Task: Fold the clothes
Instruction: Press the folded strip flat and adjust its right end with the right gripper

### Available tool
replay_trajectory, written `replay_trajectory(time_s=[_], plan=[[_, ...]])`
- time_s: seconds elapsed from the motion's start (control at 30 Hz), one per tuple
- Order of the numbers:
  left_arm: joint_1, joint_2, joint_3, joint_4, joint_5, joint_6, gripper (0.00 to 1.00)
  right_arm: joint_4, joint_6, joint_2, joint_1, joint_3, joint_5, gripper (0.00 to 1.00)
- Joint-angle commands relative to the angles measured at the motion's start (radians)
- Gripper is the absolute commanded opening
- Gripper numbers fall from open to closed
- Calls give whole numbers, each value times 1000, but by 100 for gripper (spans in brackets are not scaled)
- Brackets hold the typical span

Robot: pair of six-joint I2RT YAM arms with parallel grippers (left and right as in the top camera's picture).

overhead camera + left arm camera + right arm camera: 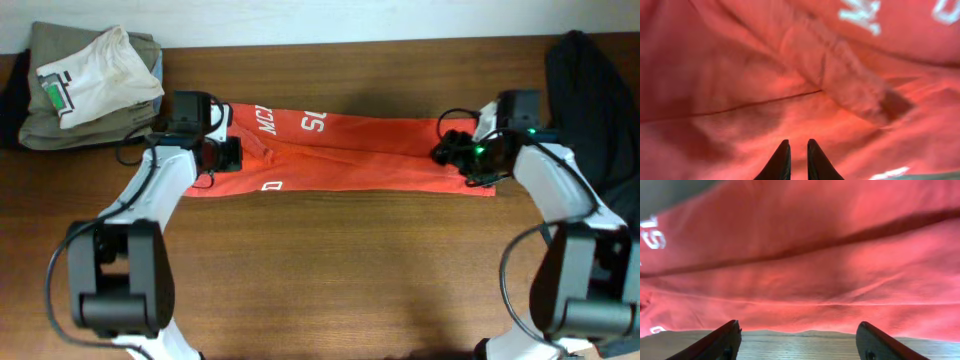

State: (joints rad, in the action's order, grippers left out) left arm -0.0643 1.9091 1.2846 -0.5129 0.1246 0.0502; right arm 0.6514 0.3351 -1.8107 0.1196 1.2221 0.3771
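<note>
Bare table (330,260) lies open before the T-shirt (350,150); folded pile (85,85) and dark garment (590,80) crowd its ends.

A T-shirt (340,150) lies sideways across the counter (330,270). My left end effector (232,152) sits over its left end, my right end effector (447,150) over its right. Folded clothes (90,85), probably stacked, lie far left, and another garment (595,90) far right.

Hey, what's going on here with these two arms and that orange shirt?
Two robot arms are folding a red-orange T-shirt, which lies as a long folded band across the wooden table. The left hand is at the shirt's left end, fingers nearly together over the cloth. The right hand is at the right end, fingers wide apart, holding nothing. A pile of other clothes sits at the far left corner.
</note>
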Motion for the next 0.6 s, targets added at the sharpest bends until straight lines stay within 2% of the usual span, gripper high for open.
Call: replay_trajectory(time_s=[0.0,0.2,0.57], plan=[[16,73,-5,24,10,6,13,0,40,-61,-9,10,19,71],[54,121,-5,49,11,6,13,-53,40,-82,-8,10,-19,72],[54,136,-6,56,10,6,13,-49,67,-137,-8,-6,-42,72]])
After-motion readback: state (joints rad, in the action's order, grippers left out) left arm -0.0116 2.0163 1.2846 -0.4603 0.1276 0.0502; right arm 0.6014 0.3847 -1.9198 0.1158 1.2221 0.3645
